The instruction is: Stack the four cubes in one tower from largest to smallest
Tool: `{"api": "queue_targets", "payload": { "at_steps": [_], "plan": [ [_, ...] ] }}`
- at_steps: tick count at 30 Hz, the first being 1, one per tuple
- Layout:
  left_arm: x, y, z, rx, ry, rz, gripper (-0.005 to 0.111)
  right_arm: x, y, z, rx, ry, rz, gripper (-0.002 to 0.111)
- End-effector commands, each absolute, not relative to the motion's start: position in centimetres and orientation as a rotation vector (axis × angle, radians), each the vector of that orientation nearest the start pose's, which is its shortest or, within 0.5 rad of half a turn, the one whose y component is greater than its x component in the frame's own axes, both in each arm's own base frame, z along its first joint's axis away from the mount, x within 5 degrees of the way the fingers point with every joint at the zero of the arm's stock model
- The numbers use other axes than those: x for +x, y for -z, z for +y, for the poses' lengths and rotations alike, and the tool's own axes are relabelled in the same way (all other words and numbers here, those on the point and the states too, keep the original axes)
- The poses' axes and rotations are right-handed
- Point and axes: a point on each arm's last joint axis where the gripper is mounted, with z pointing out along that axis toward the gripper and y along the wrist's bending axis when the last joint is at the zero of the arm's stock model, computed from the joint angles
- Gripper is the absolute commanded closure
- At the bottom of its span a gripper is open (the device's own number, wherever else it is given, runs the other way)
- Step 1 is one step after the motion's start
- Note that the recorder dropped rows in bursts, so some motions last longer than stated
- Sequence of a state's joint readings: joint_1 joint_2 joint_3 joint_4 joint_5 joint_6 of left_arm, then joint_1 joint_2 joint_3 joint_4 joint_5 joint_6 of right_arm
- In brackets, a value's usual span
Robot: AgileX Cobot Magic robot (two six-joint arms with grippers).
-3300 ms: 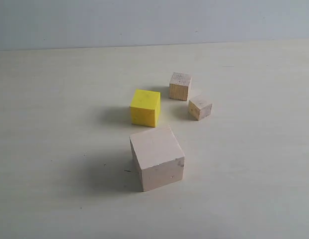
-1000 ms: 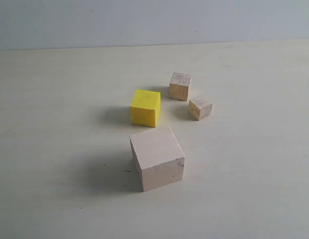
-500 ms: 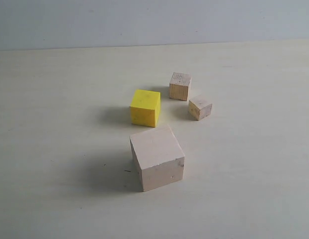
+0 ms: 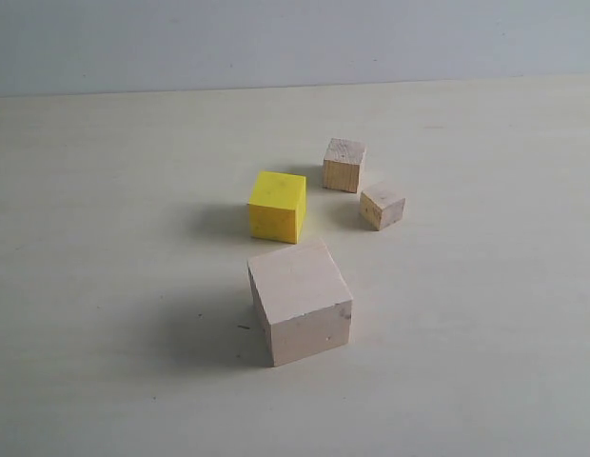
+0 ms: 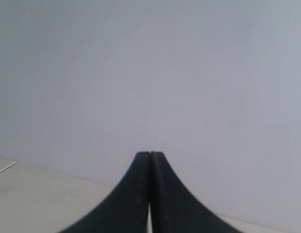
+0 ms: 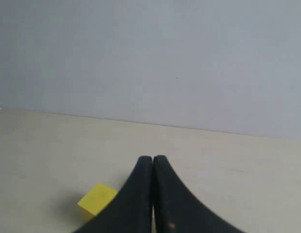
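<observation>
The four cubes lie apart on the table in the exterior view. The largest, pale whitish cube (image 4: 300,300) is nearest the front. Behind it sits the yellow cube (image 4: 277,206). Two tan cubes lie to the right: the bigger one (image 4: 344,165) farther back, the smallest (image 4: 383,206) in front of it. No tower stands. Neither arm shows in the exterior view. My left gripper (image 5: 150,154) is shut and empty, facing the grey wall. My right gripper (image 6: 153,158) is shut and empty above the table, with the yellow cube (image 6: 96,199) beside its fingers.
The pale table (image 4: 105,286) runs back to a grey wall (image 4: 276,38). A small dark speck (image 4: 244,327) lies left of the largest cube.
</observation>
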State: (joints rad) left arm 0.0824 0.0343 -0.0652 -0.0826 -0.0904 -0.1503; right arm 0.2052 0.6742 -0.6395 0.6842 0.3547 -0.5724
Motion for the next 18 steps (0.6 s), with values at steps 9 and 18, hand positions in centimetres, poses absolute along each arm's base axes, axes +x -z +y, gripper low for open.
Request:
{"api": "queue_targets", "payload": {
  "at_steps": [9, 18],
  "plan": [
    [9.5, -30.8, -0.2, -0.125, 0.161, 1.543, 0.107, 13.2, -34.6, 5.0, -0.272, -0.433, 1.797, 0.108],
    [15.3, -32.2, -5.1, 0.279, 0.243, 1.875, 0.107, 12.9, -34.2, 5.2, -0.303, -0.455, 1.834, 0.108]
  ]
}}
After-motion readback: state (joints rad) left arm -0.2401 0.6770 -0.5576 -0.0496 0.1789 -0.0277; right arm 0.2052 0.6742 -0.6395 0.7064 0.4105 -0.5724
